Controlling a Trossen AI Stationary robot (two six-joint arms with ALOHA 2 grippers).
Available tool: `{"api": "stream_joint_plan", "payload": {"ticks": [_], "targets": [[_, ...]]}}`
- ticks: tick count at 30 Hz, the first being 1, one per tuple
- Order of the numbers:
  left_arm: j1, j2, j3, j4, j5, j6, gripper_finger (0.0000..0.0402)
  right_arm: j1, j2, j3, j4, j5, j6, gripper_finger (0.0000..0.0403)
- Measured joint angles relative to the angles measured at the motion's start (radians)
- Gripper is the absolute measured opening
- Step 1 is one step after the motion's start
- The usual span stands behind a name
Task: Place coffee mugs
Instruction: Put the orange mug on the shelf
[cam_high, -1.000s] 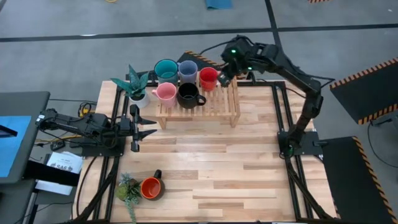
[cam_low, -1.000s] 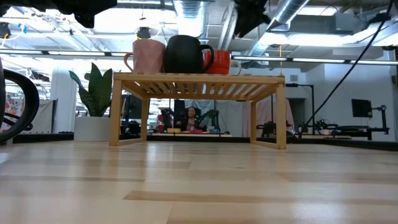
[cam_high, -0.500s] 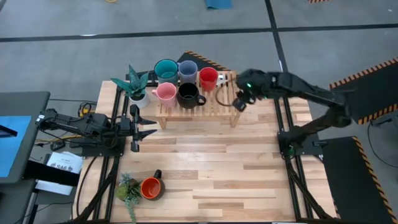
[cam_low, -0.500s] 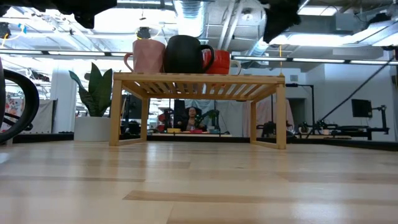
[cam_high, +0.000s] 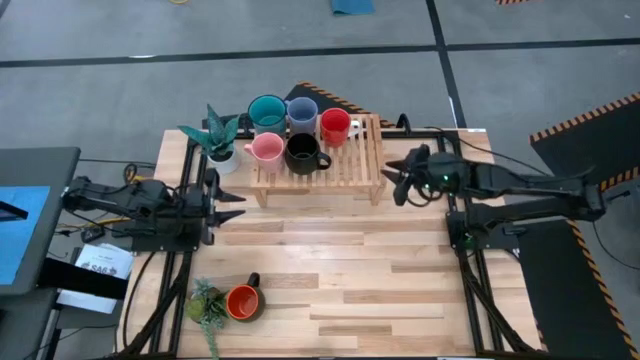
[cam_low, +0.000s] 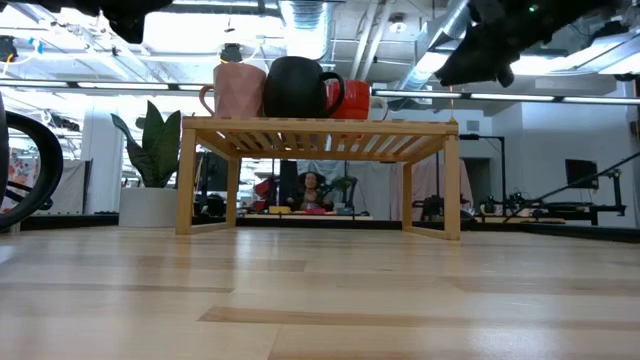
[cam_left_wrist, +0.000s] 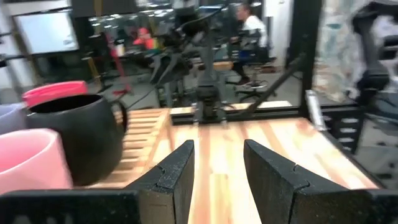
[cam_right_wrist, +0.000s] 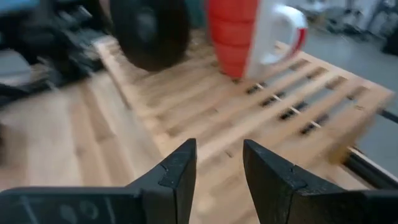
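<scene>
The left arm is held well above the table's left edge, and the left gripper (cam_high: 222, 207) points right, past the front of the wooden rack (cam_high: 345, 165), its fingers (cam_left_wrist: 177, 171) parted with nothing between them. Behind it, a potted plant (cam_high: 215, 135) stands at the table's far left corner. Near the front edge the orange mug (cam_high: 241, 302) sits on the table (cam_high: 350, 270) just beside a second small plant (cam_high: 205, 305).

On the rack, the teal mug (cam_high: 266, 112), grey-blue mug (cam_high: 302, 111) and red mug (cam_high: 335, 125) form the back row; the pink mug (cam_high: 266, 148) and black mug (cam_high: 302, 150) stand in front of them. The rack's right third is bare slats.

The right arm stretches flat from the table's right side, with the right gripper (cam_high: 398, 180) just off the rack's right end, fingers (cam_right_wrist: 177, 174) apart and empty, facing the red mug.

The table is pale butcher-block wood. In the low view, beyond the rack's legs, a workshop room shows with overhead pipes and a person (cam_low: 310, 190) seated far back.
</scene>
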Motion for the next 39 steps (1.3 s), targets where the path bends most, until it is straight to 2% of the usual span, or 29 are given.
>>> {"api": "stream_joint_plan", "payload": {"ticks": [4, 11, 15, 18, 20, 22, 26, 34, 39], "targets": [[0.0, -0.005, 0.0, -0.018, 0.032, 0.017, 0.0126, 0.044, -0.021, -0.086, 0.156, -0.013, 0.001, 0.0159], [0.0, 0.004, 0.0, -0.087, 0.049, -0.018, 0.0126, 0.124, 0.012, -0.137, 0.331, -0.013, -0.016, 0.0159], [0.0, 0.03, 0.0, -0.085, 0.158, -0.024, 0.0126, 0.149, 0.023, -0.136, 0.375, -0.012, -0.029, 0.0159], [-0.004, 0.072, -0.001, 0.01, 0.271, -0.036, 0.0126, 0.149, 0.023, -0.136, 0.384, -0.012, -0.049, 0.0159], [-0.024, 0.123, 0.0, 0.05, 0.302, 0.004, 0.0126, 0.149, 0.023, -0.136, 0.384, -0.012, -0.05, 0.0159], [-0.056, 0.187, 0.003, 0.042, 0.284, 0.049, 0.0126, 0.149, 0.023, -0.136, 0.386, -0.012, -0.051, 0.0159], [-0.131, 0.312, 0.076, -0.099, 0.215, 0.073, 0.0126, 0.149, 0.023, -0.136, 0.381, -0.012, -0.052, 0.0159], [-0.311, 0.541, 0.324, -0.402, 0.183, -0.122, 0.0126, 0.149, 0.023, -0.136, 0.365, -0.012, -0.052, 0.0159], [-0.431, 0.701, 0.464, -0.529, 0.079, -0.243, 0.0126, 0.149, 0.023, -0.136, 0.364, -0.012, -0.052, 0.0159]]}}
